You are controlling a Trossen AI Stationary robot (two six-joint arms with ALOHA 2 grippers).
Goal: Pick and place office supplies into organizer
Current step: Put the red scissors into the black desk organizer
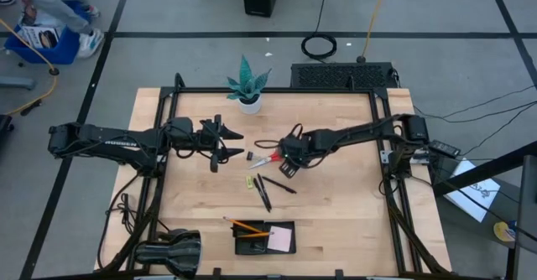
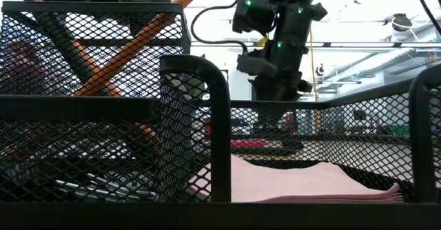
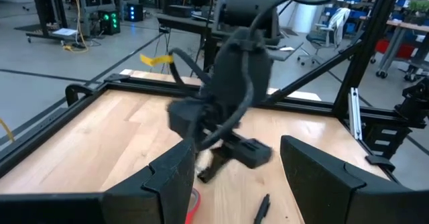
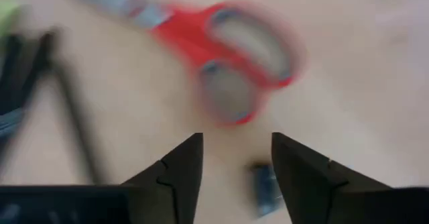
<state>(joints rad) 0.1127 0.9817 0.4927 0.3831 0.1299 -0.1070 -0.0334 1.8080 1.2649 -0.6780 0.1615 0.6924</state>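
Scissors [image 1: 267, 157] lie flat mid-surface, red handles toward my right gripper [image 4: 233, 158], which hangs just over them with jaws apart and empty; the left gripper [image 1: 225, 142] waits to their left, jaws partly open, holding nothing. I judge the scissors stiff, light and low-lying, with smooth blades likely to slip, so I would pinch across the handle loops or the pivot. The organizer [image 1: 265, 237] sits at the near edge, well apart.
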